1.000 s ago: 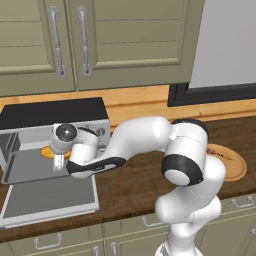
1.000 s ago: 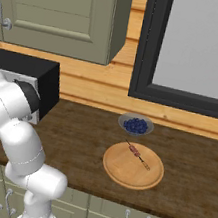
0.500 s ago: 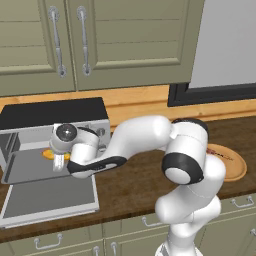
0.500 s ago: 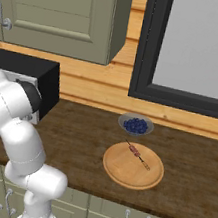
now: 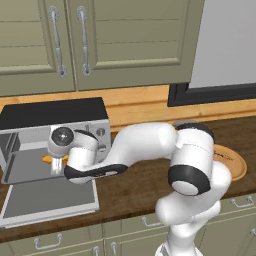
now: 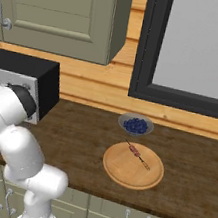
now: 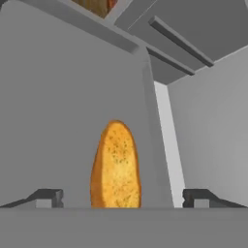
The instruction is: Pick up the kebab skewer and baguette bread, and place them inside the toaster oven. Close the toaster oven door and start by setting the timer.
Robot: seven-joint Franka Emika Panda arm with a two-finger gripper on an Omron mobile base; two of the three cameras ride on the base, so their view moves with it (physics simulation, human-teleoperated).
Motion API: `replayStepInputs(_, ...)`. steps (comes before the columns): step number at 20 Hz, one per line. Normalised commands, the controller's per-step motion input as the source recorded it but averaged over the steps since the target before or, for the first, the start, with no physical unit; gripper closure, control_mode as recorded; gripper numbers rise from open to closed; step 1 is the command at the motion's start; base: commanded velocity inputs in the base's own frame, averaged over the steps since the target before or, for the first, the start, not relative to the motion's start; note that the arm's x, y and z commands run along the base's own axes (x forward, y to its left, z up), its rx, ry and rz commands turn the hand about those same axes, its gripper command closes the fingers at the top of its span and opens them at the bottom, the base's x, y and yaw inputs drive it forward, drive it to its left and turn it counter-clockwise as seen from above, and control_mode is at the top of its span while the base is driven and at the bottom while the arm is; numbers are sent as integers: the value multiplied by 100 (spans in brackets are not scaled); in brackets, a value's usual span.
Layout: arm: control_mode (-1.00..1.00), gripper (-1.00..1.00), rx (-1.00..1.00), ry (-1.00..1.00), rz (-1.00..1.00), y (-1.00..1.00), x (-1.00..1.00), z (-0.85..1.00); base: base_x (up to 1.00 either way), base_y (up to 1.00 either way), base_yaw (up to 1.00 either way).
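One baguette bread [image 7: 116, 164] inside toaster oven [image 5: 55, 117], end effector [image 7: 121, 197] fingers spread wide

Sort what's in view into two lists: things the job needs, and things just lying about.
Job:
baguette bread, inside the toaster oven
toaster oven door, dropped open
kebab skewer, on the wooden plate
gripper, open

Lying about:
bowl of blueberries

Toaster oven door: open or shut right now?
Open: the toaster oven door lies flat, and the baguette bread shows inside.
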Motion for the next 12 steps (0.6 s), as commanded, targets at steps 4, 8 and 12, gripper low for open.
replayStepInputs(4,-100,-100,-1,0,-12,-35,-94,48,0,0,0)
replayStepInputs(8,-100,-100,0,1,-23,-88,-48,66,0,0,0)
replayStepInputs(12,-100,-100,0,0,-27,-100,-54,37,0,0,0)
